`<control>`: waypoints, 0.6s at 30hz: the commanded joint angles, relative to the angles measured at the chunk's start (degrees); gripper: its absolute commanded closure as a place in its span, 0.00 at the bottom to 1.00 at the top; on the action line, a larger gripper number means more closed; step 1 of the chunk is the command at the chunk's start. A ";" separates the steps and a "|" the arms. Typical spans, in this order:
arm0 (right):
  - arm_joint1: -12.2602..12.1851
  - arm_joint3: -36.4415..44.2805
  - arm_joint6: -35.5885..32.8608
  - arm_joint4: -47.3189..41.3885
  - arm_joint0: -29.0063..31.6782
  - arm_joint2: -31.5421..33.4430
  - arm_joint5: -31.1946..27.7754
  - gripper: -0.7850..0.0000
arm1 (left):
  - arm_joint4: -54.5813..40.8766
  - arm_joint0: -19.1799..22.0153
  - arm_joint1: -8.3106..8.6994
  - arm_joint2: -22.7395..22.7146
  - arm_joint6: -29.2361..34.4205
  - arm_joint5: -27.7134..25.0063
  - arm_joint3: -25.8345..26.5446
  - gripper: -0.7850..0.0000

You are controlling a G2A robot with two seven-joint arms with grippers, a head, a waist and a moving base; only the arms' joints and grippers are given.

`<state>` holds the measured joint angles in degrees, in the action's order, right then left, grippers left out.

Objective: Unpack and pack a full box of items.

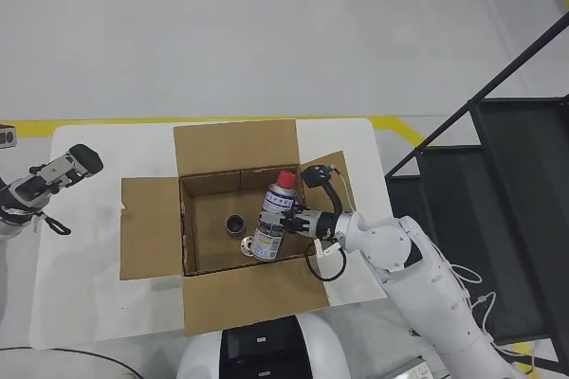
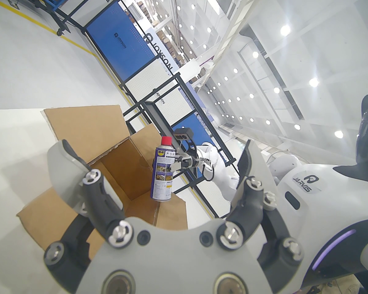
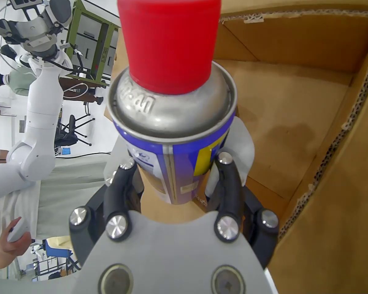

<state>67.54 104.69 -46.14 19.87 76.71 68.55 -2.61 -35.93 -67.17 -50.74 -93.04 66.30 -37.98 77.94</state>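
Observation:
An open cardboard box with all flaps spread sits on the white table. My right gripper is shut on a blue and yellow spray can with a red cap, holding it upright over the box's right side, its base above the rim. The can and the box also show from the left wrist. Inside the box lies a dark round item. My left gripper is open with nothing in it, raised at the table's left edge, away from the box.
A black metal stair frame stands to the right of the table. A yellow floor line runs behind the table. Bare table surface lies left of the box.

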 commanded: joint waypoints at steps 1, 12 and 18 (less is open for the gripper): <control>0.14 -2.29 -0.34 -0.21 -1.40 -0.97 0.23 1.00 | 0.00 0.00 0.00 0.00 0.00 0.00 0.00 0.00; 0.82 -8.30 -1.27 1.57 -6.77 -4.97 6.69 1.00 | 0.00 0.00 0.00 0.00 0.00 0.00 0.00 0.00; 1.21 -11.64 -2.39 2.93 -9.20 -7.45 8.71 0.84 | 0.00 0.00 0.00 0.00 0.00 0.00 0.00 0.00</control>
<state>68.68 93.64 -48.42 22.65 67.94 61.47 5.80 -35.93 -67.17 -50.74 -93.04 66.30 -37.98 77.94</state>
